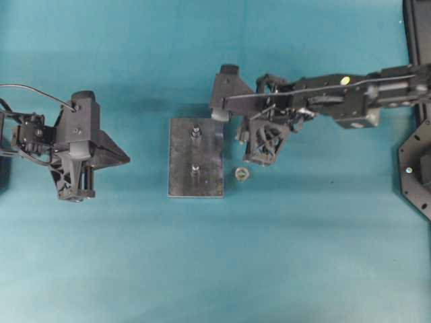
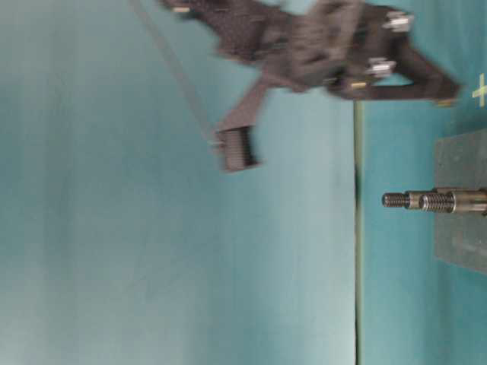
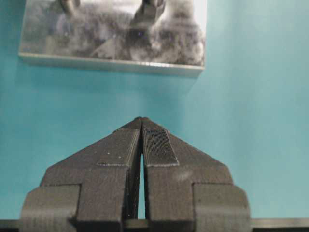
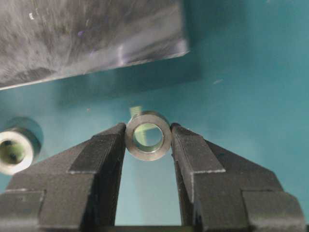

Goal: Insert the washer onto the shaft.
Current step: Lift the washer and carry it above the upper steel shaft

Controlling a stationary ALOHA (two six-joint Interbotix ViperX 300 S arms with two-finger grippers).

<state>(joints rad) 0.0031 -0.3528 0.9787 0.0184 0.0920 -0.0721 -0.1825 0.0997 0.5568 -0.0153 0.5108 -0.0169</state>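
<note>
A: Status?
B: Plate (image 1: 195,157) on surface (image 1: 135,256), shafts (image 1: 195,132) upright. My right hand (image 4: 148,145) pinches washer (image 4: 148,136) by its rim, beside the plate. Left hand (image 3: 141,126) clenched, empty.
A: Handling?
B: Small, rigid, slick steel; likely slips.

Teal table surface (image 1: 283,269), evenly lit.

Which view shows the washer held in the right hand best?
The right wrist view: the washer sits large and sharp, pinched between the fingers of the right hand, its bore facing the camera. In the overhead view the hand hides it. The table-level view is too blurred to make it out, and the left wrist view does not include it.
</note>
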